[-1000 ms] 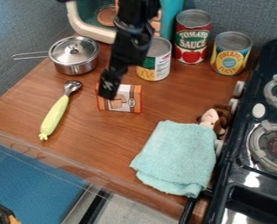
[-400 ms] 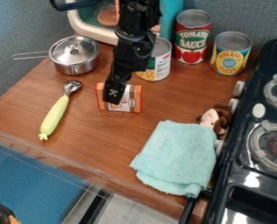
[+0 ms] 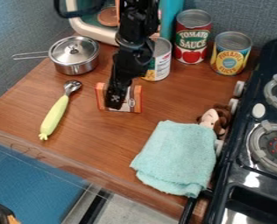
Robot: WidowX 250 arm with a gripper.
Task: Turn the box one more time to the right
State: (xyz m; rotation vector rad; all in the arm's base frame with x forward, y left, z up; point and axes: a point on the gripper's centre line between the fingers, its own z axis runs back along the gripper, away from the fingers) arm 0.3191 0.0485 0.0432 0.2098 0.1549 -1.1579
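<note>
The small orange and white box (image 3: 137,99) stands upright on the wooden counter, its printed front towards the camera. My black gripper (image 3: 114,101) hangs from the top edge and covers the middle of the box's front, with the box showing on both sides of it. How the fingers stand on the box, and whether they touch it, I cannot tell.
Left of the box are a yellow-green handled scoop (image 3: 56,113) and a lidded steel pot (image 3: 74,56). Cans, including tomato sauce (image 3: 192,37) and pineapple (image 3: 231,53), stand behind. A teal towel (image 3: 177,157), a doll (image 3: 216,119) and the stove (image 3: 246,175) lie right.
The gripper has come down and slightly to the right, from the box's left part to its middle. The box has not visibly moved.
</note>
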